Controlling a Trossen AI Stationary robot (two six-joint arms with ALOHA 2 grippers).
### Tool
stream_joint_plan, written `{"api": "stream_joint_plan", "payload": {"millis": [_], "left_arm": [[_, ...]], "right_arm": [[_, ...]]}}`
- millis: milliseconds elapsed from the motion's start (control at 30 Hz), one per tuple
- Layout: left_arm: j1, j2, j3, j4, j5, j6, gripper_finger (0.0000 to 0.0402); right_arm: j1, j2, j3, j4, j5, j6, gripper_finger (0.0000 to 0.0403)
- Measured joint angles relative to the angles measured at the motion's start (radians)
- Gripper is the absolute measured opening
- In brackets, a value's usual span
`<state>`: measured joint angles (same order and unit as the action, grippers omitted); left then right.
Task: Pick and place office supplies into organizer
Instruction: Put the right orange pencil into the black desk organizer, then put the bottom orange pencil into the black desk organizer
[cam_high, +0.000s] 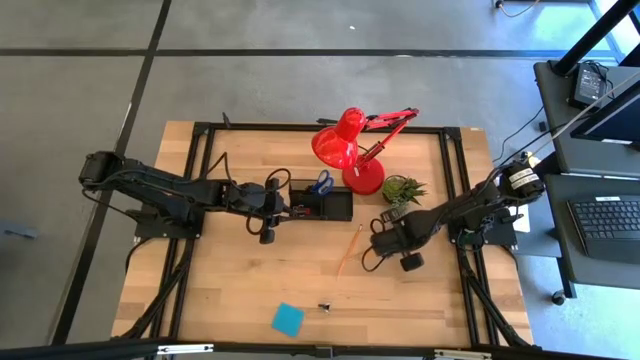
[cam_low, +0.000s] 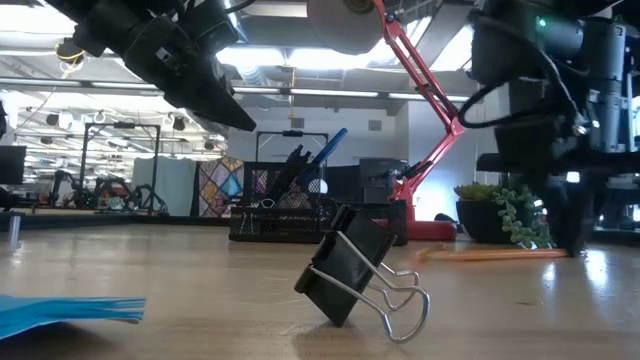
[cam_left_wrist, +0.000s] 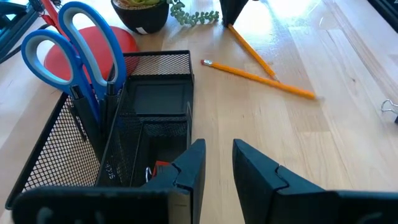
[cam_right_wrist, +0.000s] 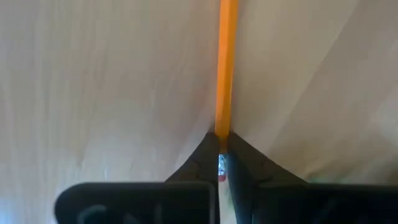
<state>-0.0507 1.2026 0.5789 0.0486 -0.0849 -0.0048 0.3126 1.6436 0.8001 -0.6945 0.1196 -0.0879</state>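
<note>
Two dark arms are reaching over the wooden table (cam_high: 250, 290) from opposite sides. On the left, the left gripper (cam_high: 272, 198) is hovering just beside the left end of the organizer (cam_high: 322, 205), its fingers (cam_left_wrist: 189, 171) standing slightly apart with nothing between them. In the left wrist view the black mesh organizer is showing blue-handled scissors (cam_left_wrist: 74, 46) standing upright in one compartment and a small red item, too hidden to name, lying low in another. Toward the front edge, a blue sticky-note pad (cam_high: 288, 319) is lying flat, and a black clip (cam_low: 355, 275) is sitting near it on its wire handles. Behind the organizer, the red desk lamp (cam_high: 350, 150) is leaning its shade over the table, with a small green potted plant (cam_high: 402, 189) just beside its base. Right of the organizer, two orange pencils are lying near each other in the left wrist view; one pencil (cam_high: 350, 250) is showing in the high view. The right gripper (cam_high: 385, 240) is sitting low at the table, its fingers pressed together and pinching the end of an orange pencil (cam_right_wrist: 225, 68), which is lying along the wood.
</note>
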Motion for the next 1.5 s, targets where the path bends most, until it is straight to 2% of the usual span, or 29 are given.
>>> {"api": "stream_joint_plan", "payload": {"millis": [67,100,133,300,433,667,1100,1167,1233,1333,1500], "left_arm": [[0.000,0.000,0.000,0.000,0.000,0.000,0.0074],[0.000,0.000,0.000,0.000,0.000,0.000,0.0074],[0.000,0.000,0.000,0.001,0.000,0.000,0.0074],[-0.002,0.007,-0.001,-0.006,0.002,-0.006,0.0074],[-0.002,0.035,0.000,0.002,-0.010,-0.017,0.0074],[-0.007,0.068,0.001,-0.008,-0.010,-0.042,0.0074],[-0.009,0.074,0.000,-0.018,-0.007,-0.044,0.0074],[-0.009,0.074,0.000,-0.018,-0.007,-0.044,0.0074],[-0.009,0.074,0.000,-0.018,-0.007,-0.044,0.0074],[-0.009,0.074,0.000,-0.016,-0.007,-0.044,0.0074],[-0.009,0.074,0.000,-0.014,-0.007,-0.044,0.0074]], "right_arm": [[-0.004,0.002,-0.002,0.126,-0.001,0.004,0.0017],[-0.006,0.012,-0.010,0.351,-0.017,0.007,0.0016],[-0.010,0.037,0.010,0.503,-0.034,0.010,0.0012],[-0.023,0.125,-0.005,0.643,-0.113,-0.028,0.0002],[-0.044,0.146,0.001,0.628,-0.135,0.009,0.0002],[-0.048,0.139,0.001,0.621,-0.129,-0.021,0.0002],[-0.049,0.121,0.010,0.593,-0.117,-0.035,0.0003],[-0.049,0.094,0.027,0.522,-0.089,-0.056,0.0004],[-0.044,0.057,0.039,0.435,-0.018,-0.085,0.0004],[-0.025,0.007,0.064,0.440,0.072,-0.123,0.0004],[-0.005,0.000,0.061,0.430,0.092,-0.126,0.0004]]}}
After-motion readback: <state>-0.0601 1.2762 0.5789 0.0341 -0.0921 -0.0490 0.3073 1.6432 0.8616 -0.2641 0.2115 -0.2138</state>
